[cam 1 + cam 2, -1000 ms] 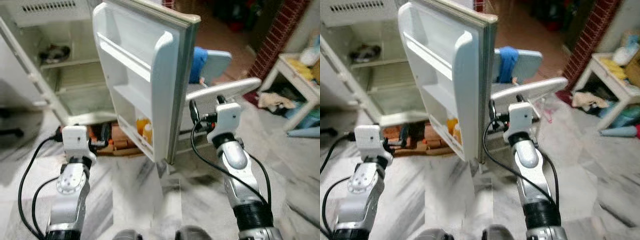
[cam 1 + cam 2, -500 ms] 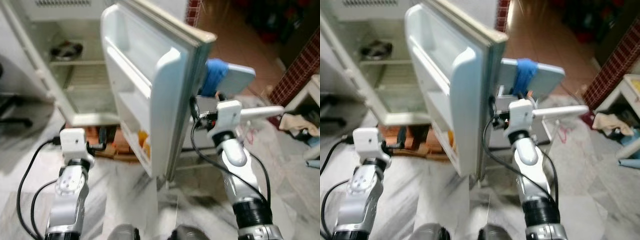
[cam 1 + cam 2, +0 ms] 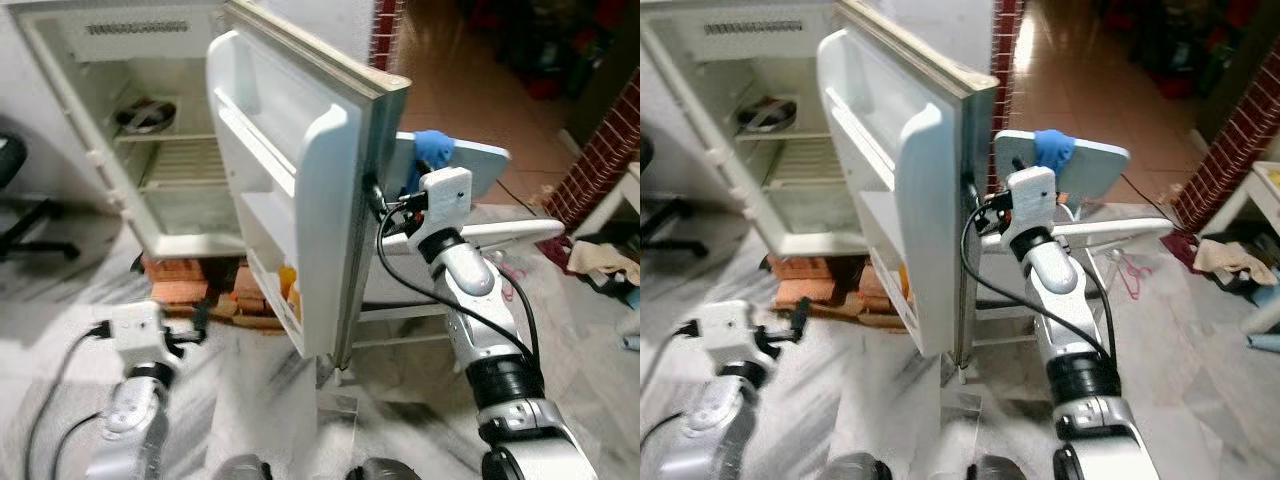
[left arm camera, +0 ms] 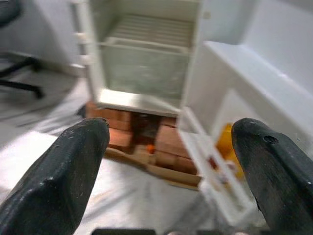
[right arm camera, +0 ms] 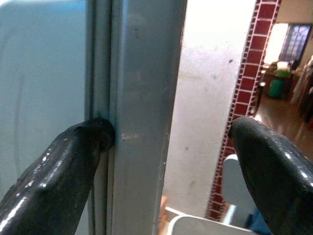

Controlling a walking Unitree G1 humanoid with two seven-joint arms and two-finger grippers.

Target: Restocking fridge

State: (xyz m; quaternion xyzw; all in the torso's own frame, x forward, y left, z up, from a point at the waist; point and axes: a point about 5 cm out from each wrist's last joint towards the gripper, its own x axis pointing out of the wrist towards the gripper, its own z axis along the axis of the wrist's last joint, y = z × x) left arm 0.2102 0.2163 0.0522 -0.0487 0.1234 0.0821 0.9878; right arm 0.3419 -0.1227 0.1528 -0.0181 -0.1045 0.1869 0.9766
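**Desk:** What am I looking at, biggest thing first?

**Operator:** The fridge [image 3: 150,150] is standing open on a base of bricks [image 3: 215,290], its cabinet nearly bare apart from a dark dish [image 3: 145,113] on the top shelf. Its door [image 3: 300,190] is swinging out toward me, edge-on, with its long edge running upright. In the door's lowest bin, two orange bottles [image 3: 290,285] are sitting.

**Desk:** And the arms?

**Operator:** I am working the right hand [image 5: 166,147] at the door's free edge. In the right wrist view its fingers are spread apart and straddling that edge: one finger [image 5: 73,161] is touching the inner gasket side, the other [image 5: 274,161] is hanging clear of the outer face. It is not clamped.

**Desk:** The left?

**Operator:** The left hand [image 4: 171,161] is hovering low over the marble floor [image 3: 260,380], fingers wide apart, holding nothing, pointing at the bricks and the door's bottom bin.

**Desk:** What does the next move turn on?

**Operator:** I judge the right arm is the nearer one. The door edge lies directly between its fingers and runs vertically, so any push or pull would go sideways across that axis. A chair with a blue cloth over its backrest is standing just behind the door.
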